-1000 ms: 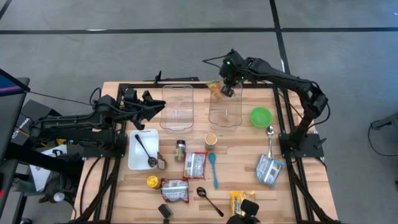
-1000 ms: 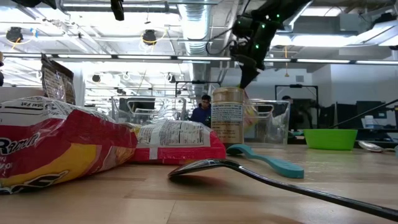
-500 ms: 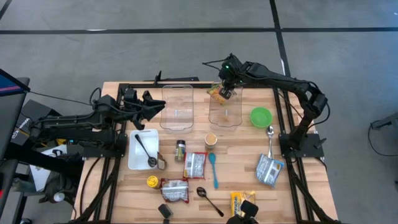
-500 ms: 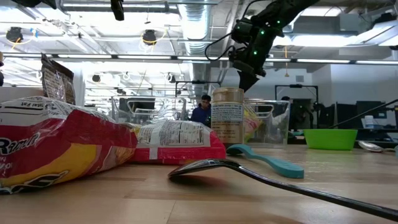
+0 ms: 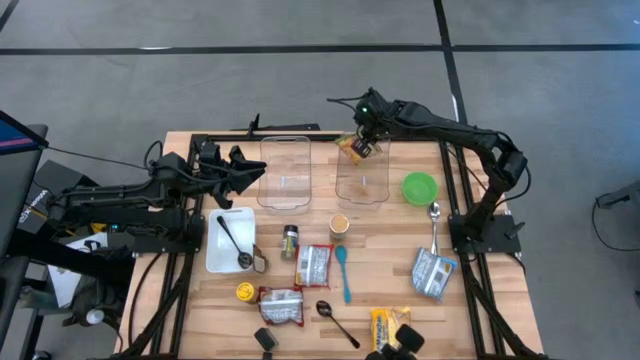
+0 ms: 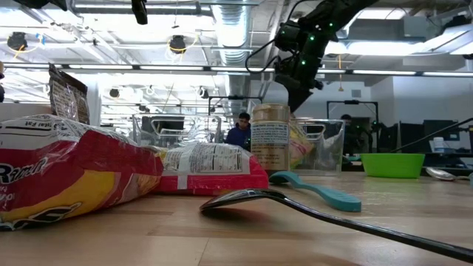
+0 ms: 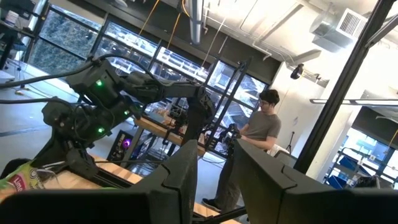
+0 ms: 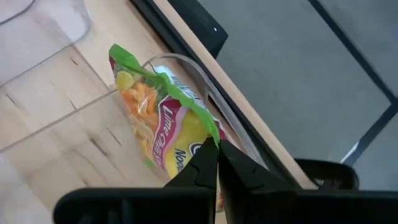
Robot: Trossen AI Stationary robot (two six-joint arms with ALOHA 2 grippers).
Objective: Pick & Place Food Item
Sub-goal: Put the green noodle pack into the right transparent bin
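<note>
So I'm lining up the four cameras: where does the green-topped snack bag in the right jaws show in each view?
High view: snack bag at the far end of the right clear bin, under the right gripper.
Low view: bag behind the spice jar, inside the bin.
Left wrist view: bag at the lower left edge.
Right wrist view: bag centre, pinched shut.
Shared landmark: the clear bin.

We see a grey floor [image 5: 200, 90] crossed by dark lines around the wooden table [image 5: 390, 290]. Beyond it, ceiling ducts [image 6: 244, 29], strip lights [image 6: 111, 68], tall windows [image 7: 137, 50] and a standing person [image 7: 252, 146].
</note>
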